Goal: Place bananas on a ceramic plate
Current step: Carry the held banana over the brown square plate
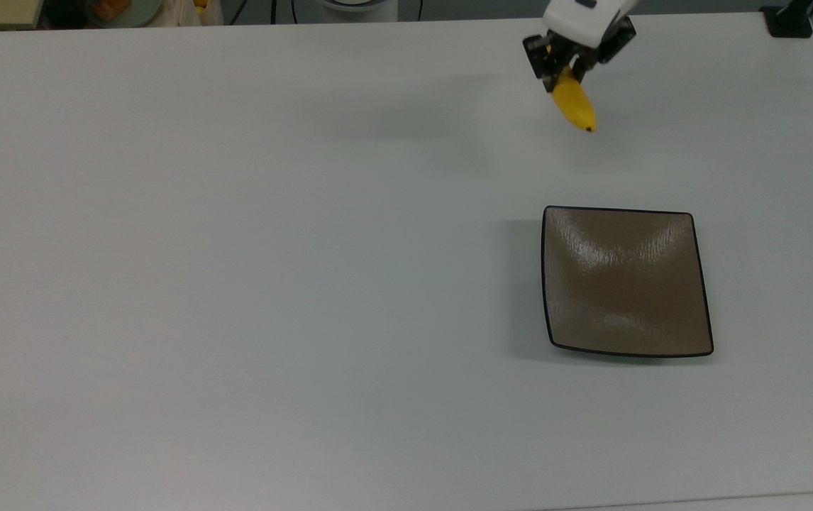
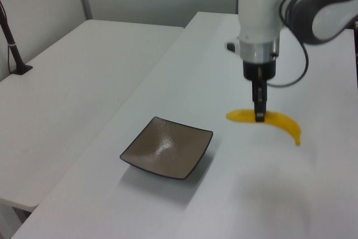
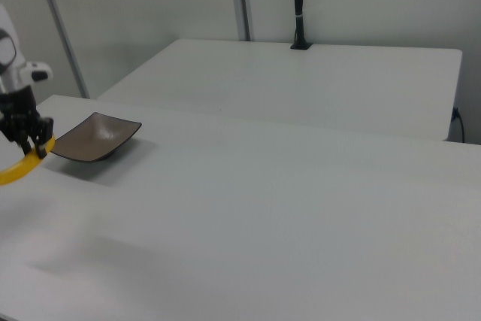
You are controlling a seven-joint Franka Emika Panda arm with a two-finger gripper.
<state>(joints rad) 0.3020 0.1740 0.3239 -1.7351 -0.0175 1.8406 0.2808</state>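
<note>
The yellow banana (image 1: 574, 103) (image 2: 281, 123) (image 3: 16, 169) hangs in the air above the white table, held near its middle. My gripper (image 1: 564, 71) (image 2: 259, 115) (image 3: 34, 146) is shut on it, pointing straight down. The square taupe-brown ceramic plate (image 1: 625, 281) (image 2: 166, 146) (image 3: 96, 137) with a thin black rim lies bare on the table. In the top view the banana is well above the plate; in the left view it is to the plate's upper right.
The white table (image 1: 236, 248) stretches wide to the top view's left. A second white table (image 2: 67, 88) stands beside it, with a black post (image 2: 12, 43) (image 3: 298, 5) clamped on it. Cables and clutter (image 1: 123, 10) sit past the top view's upper edge.
</note>
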